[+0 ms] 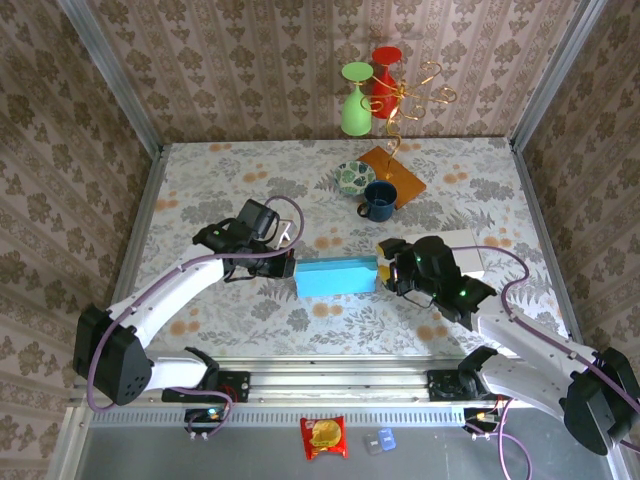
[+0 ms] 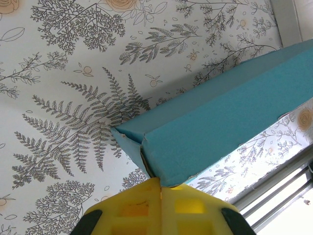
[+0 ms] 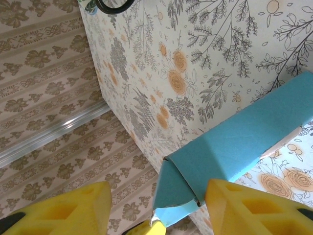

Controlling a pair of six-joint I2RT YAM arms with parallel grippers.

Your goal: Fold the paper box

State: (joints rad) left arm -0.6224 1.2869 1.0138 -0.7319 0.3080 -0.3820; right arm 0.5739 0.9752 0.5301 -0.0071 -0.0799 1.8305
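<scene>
Paper box (image 1: 337, 277): left end effector (image 1: 290, 265) pinches one end; right end effector (image 1: 386, 272) spread around the other.

Above the floral-print table (image 1: 200, 190), held up at mid-width toward the near edge: blue paper box (image 1: 336, 277). Toward the far edge: patterned saucer (image 1: 351, 177), dark mug (image 1: 379, 198) just beside, orange board (image 1: 405, 178). By the right edge: flat white piece (image 1: 470, 250).

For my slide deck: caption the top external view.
Blue paper box above the floral table, left pincer and right pincer at its two ends.
</scene>
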